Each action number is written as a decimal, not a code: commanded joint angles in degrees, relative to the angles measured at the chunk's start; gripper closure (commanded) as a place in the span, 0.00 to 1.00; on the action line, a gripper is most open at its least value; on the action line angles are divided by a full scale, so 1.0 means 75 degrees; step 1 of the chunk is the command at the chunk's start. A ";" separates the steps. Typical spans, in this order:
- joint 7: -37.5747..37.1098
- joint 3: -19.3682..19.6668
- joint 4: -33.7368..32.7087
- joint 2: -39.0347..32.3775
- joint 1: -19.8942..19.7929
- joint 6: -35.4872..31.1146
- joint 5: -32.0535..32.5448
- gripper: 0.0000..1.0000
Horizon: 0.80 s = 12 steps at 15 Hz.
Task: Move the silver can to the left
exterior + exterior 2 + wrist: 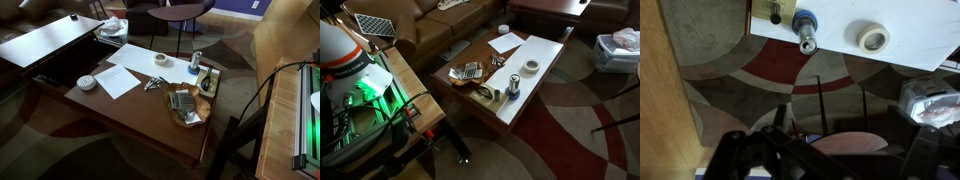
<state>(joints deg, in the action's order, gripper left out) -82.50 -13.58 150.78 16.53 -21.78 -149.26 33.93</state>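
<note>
So the silver can (512, 88) is standing upright on the white board (545, 55) that runs along one side of the wooden coffee table (455, 95), pretty close to the board's end. A roll of tape (532, 67) lies flat on the same board near the can, not touching it. In an exterior view there's also a tan block (207, 80) just beside the can, a sheet of white paper (122, 78) further along the tabletop, and a pile of small clutter (186, 104) towards the near corner, can't really tell what's in it. The wrist view looks down at the can from well off the table, over the patterned rug (760, 80). The gripper (825, 160) is only dark shapes along the bottom edge there, but its fingers (732, 150) look spread wide with nothing between them, so it's released and well apart from the can.
</note>
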 commanded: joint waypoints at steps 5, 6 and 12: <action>-0.2798 0.0174 -0.0845 -0.3180 -0.0416 -0.0227 0.2783 0.00; -0.2914 0.0236 -0.1027 -0.3629 -0.0411 -0.0196 0.2915 0.00; -0.1844 0.1723 -0.1898 -0.5495 0.0880 -0.0238 0.1420 0.00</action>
<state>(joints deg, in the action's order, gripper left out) -101.18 -5.61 140.08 -19.42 -20.70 -150.46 52.08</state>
